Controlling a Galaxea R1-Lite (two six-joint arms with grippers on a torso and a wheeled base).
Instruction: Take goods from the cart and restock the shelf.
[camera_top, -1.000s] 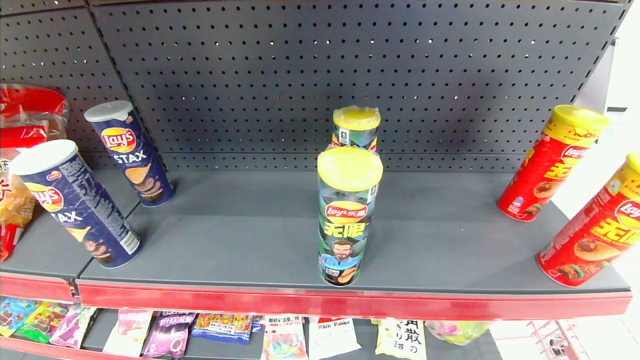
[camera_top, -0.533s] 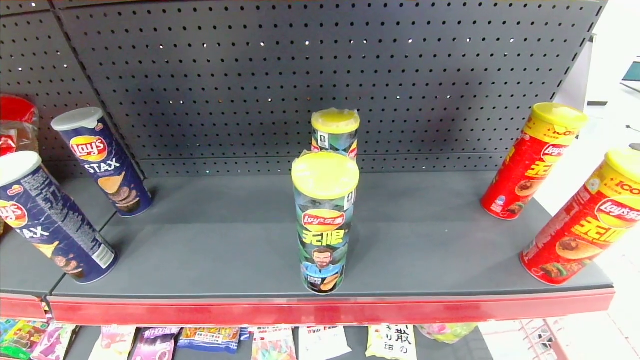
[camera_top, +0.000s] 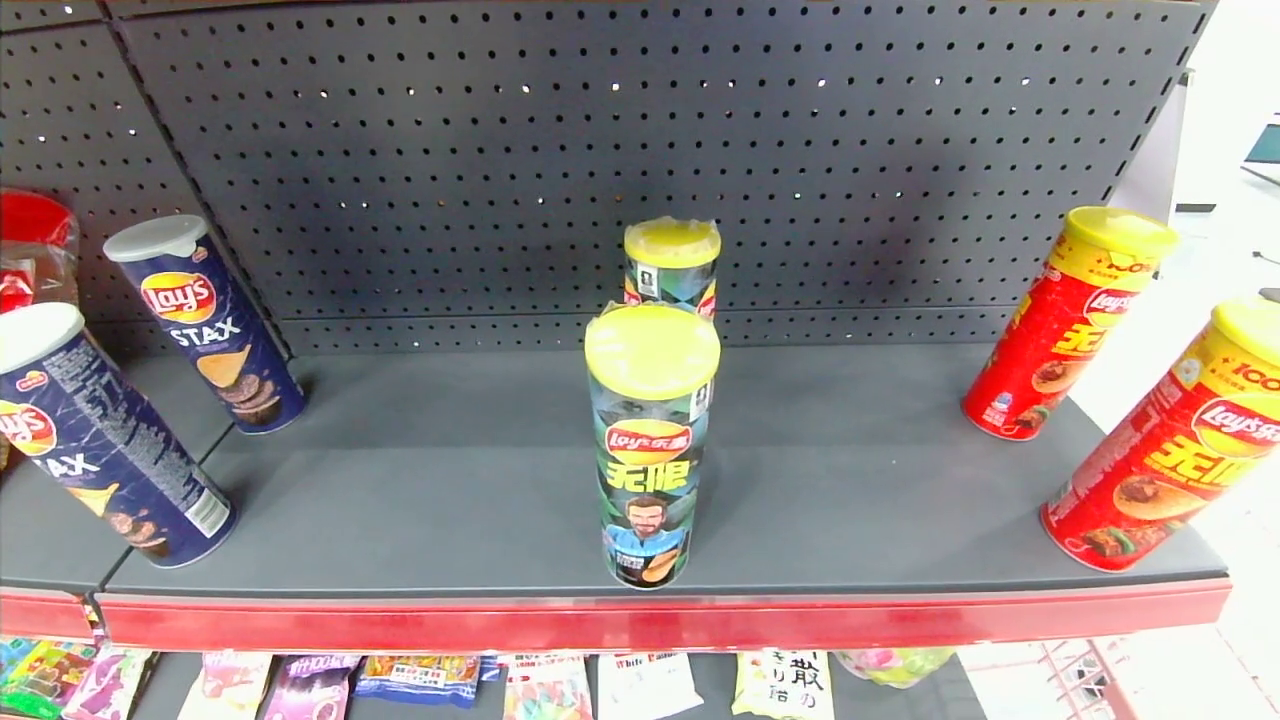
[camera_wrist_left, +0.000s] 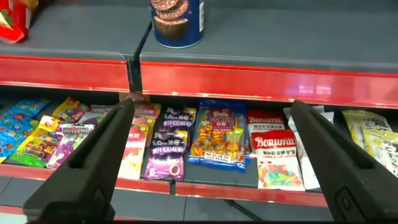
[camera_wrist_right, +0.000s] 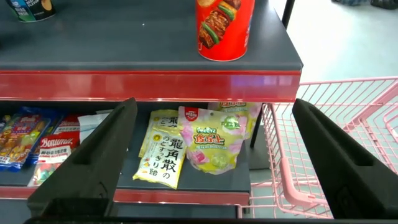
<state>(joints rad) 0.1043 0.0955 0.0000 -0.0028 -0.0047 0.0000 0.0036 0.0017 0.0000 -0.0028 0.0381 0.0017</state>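
Head view: recorded a grey shelf (camera_top: 820, 480) bearing six chip cans; placed a front green can (camera_top: 650, 450) upright at the red front edge, a rear green can (camera_top: 668, 265) directly behind it by the pegboard (camera_top: 600, 150), a rear blue can (camera_top: 205, 325) and a front blue can (camera_top: 95, 440) at the left end, and a rear red can (camera_top: 1065, 325) and a front red can (camera_top: 1165, 440) at the right end, both pairs well apart from the green pair. Left wrist view: caught the left gripper (camera_wrist_left: 212, 109) spread wide and empty, level with the snack bags (camera_wrist_left: 214, 134) on the lower shelf, below the front blue can. Right wrist view: caught the right gripper (camera_wrist_right: 214, 106) likewise spread and empty, below the front red can, with the pink cart (camera_wrist_right: 277, 168) just beside the shelf's end.
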